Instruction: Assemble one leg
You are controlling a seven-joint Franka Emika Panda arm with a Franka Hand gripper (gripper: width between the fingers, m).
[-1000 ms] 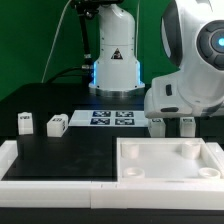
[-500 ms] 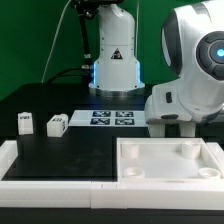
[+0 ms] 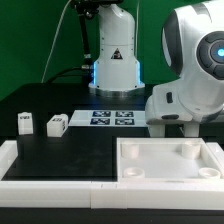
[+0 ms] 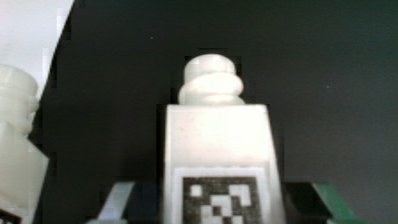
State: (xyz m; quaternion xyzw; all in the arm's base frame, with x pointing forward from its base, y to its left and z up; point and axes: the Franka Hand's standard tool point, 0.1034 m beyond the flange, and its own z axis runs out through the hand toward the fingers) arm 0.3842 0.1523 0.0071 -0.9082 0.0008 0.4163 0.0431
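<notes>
In the wrist view a white blocky leg [image 4: 217,125] sits between my gripper [image 4: 222,205] fingers [image 4: 128,200]. Its black-and-white tag faces the camera and its rounded peg end points away from me, over the black table. The jaws press on both of its sides. In the exterior view my gripper [image 3: 172,124] hangs just behind the far edge of the white tabletop [image 3: 170,165], and the arm mostly hides the held leg. Two more legs [image 3: 25,122] [image 3: 57,124] stand on the black table at the exterior view's left.
The marker board [image 3: 112,118] lies at the back middle in front of the robot base. A raised white border [image 3: 12,160] runs along the exterior view's left and front. Something white [image 4: 15,120] lies beside the held leg in the wrist view.
The arm moved down slightly between one second and half a second ago. Since then only the jaws have moved, closing.
</notes>
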